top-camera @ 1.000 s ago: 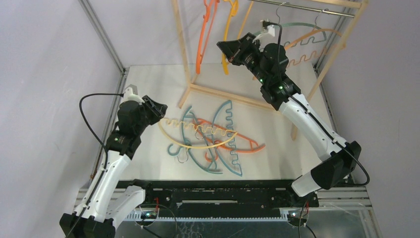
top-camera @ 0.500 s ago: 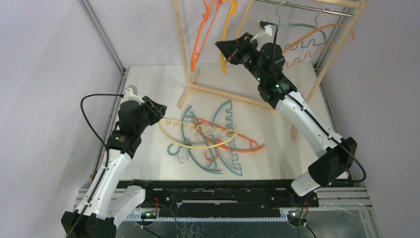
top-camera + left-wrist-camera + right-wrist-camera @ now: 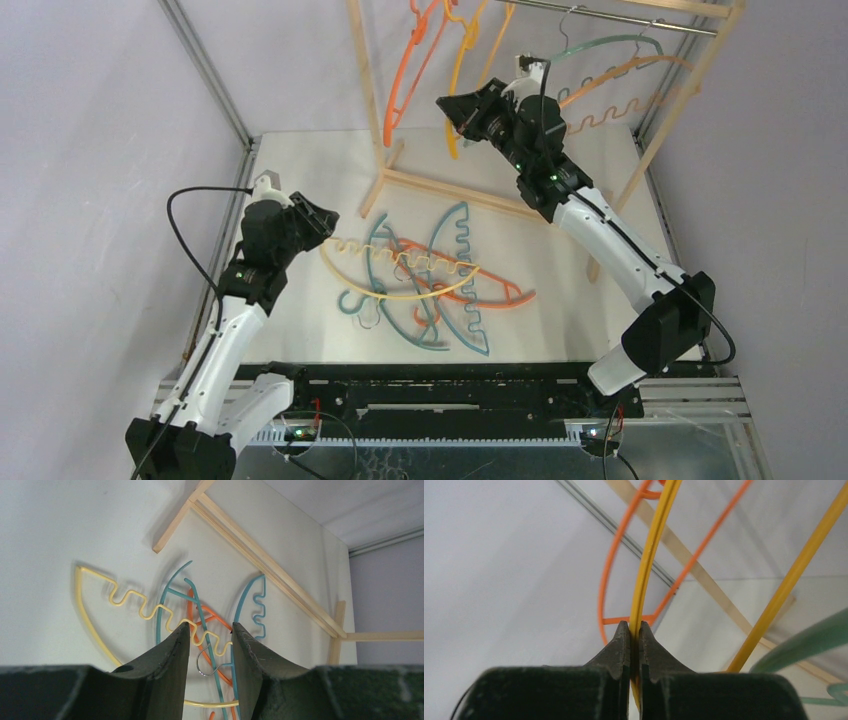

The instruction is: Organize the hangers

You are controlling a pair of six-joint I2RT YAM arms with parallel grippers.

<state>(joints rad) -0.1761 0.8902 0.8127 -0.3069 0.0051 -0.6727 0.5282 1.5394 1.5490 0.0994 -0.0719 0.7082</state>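
Note:
Several hangers lie tangled mid-table: a pale yellow wavy hanger (image 3: pixel 400 272), teal hangers (image 3: pixel 455 225) and an orange hanger (image 3: pixel 500 292). My left gripper (image 3: pixel 325 225) is open and empty, just above the yellow wavy hanger's left end. In the left wrist view the pile (image 3: pixel 192 605) shows between its fingers (image 3: pixel 170 655). My right gripper (image 3: pixel 450 108) is raised at the rack, shut on a hanging yellow hanger (image 3: pixel 462 65). In the right wrist view the jaws pinch its thin arm (image 3: pixel 651 545). An orange hanger (image 3: pixel 405 80) hangs just left of it.
The pale wooden rack frame (image 3: pixel 365 90) with its metal rod (image 3: pixel 620 18) stands at the back, its base bar (image 3: pixel 450 190) on the table. A teal hanger (image 3: pixel 600 44) and an orange wavy hanger (image 3: pixel 625 80) hang on the rod's right part. Pale lavender walls close both sides.
My right gripper has moved slightly down and left, still gripping the yellow hanger; the hangers on the rod have swung. The left arm has barely moved.

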